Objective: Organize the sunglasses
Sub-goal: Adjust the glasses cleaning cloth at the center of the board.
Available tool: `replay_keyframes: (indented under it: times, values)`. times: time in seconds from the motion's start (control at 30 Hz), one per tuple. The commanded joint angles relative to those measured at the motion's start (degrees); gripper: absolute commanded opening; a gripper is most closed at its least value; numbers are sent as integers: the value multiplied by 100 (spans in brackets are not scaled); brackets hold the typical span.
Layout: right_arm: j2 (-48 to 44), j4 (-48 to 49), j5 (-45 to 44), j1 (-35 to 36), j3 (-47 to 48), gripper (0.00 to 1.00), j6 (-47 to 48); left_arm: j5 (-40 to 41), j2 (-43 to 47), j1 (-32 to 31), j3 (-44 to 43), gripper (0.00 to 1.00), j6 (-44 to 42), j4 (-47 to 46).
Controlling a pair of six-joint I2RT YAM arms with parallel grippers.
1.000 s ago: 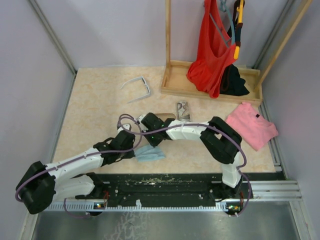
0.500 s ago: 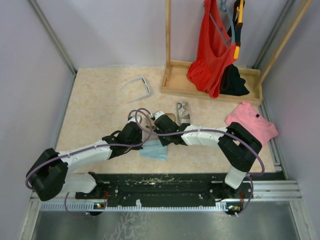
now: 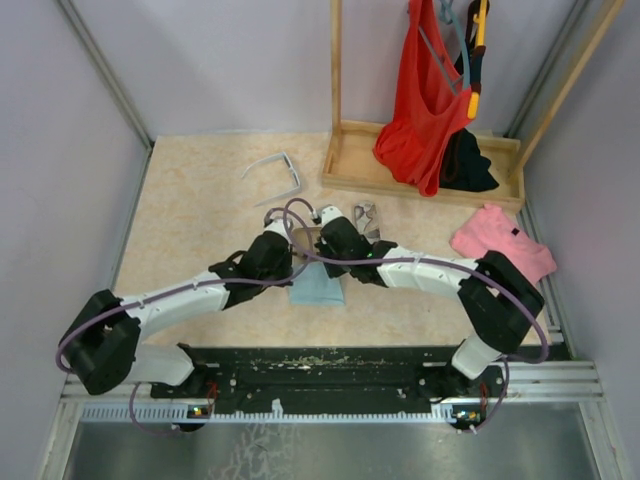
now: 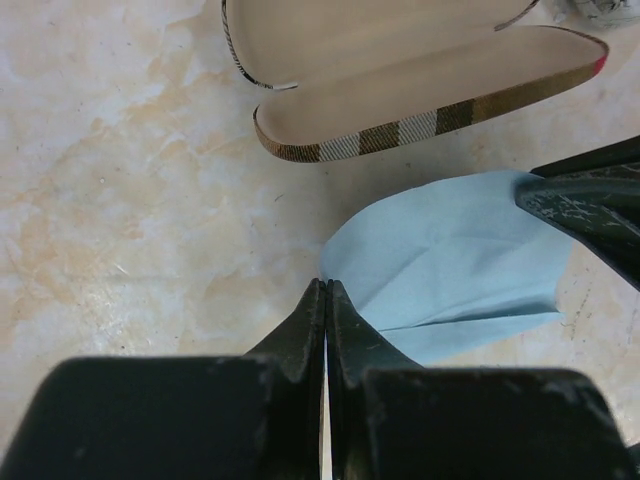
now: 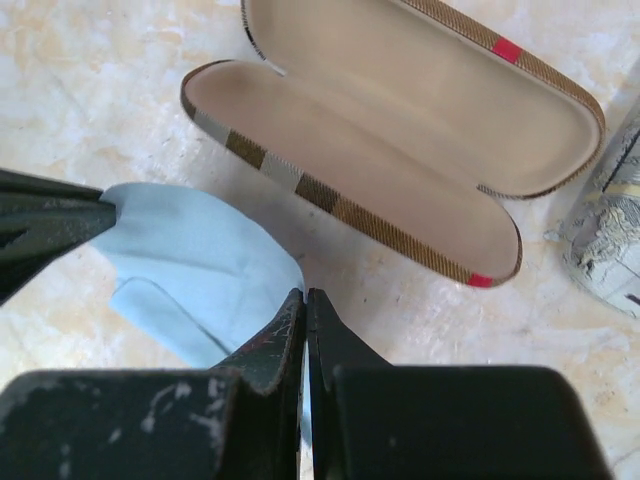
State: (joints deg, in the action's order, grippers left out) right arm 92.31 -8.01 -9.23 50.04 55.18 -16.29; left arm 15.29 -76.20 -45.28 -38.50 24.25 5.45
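Two outstretched arms [image 3: 180,300] [image 3: 430,270], tools [image 4: 325,287] [image 5: 304,296] tight on cloth [image 4: 450,250]

Clipped edges, covered parts
The top edge cuts the lid of the brown-striped case [image 4: 400,70] in the left wrist view; the right edge cuts the grey-patterned case [image 5: 605,235] in the right wrist view. From above, both wrists hide most of that striped case and the far edge of the light blue cloth [image 3: 318,292]

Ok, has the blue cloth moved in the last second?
Yes. The blue cloth has shifted away from the black base rail, up and to the right in the top view, nearer the open striped case.
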Motion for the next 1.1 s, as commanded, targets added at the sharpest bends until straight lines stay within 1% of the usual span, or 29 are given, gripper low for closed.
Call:
replay_keyframes:
  times: [0.0, 0.1, 0.2, 0.33, 0.57, 0.7, 0.77, 0.87, 1.0, 1.07]
  values:
    - [-842, 271, 323, 7, -193, 0, -38, -174, 537, -16, -132, 1, -149, 77]
    - [-1303, 87, 382, 156, -338, 0, -120, -482, 1037, -43, -118, 1, -132, 373]
    - [-1703, -219, 276, 416, -376, 0, -226, -575, 1468, -186, -103, 1, -38, 694]
    - [-2146, -732, 170, 779, -400, 0, -451, -297, 1850, -692, -164, 1, 170, 1184]
    - [-2852, -1475, 166, 1422, -376, 0, -1050, 293, 2332, -1824, -370, 1, 954, 2089]
    - [-3032, -1830, 375, 1566, -487, 0, -1492, 242, 2449, -1992, -390, 1, 1194, 2342]
    - [-3055, -1820, 311, 1562, -671, 0, -1653, 196, 2336, -1994, -313, 1, 1120, 2257]
    - [-2871, -1627, 150, 1493, -879, 0, -1636, 291, 1977, -1991, -119, 1, 861, 1789]
    - [-2594, -976, 215, 973, -1211, 0, -1473, 814, 1533, -1981, 30, 1, 699, 1192]
    - [-2508, -610, 204, 750, -1334, 0, -1301, 929, 1349, -1921, 71, 1, 455, 793]
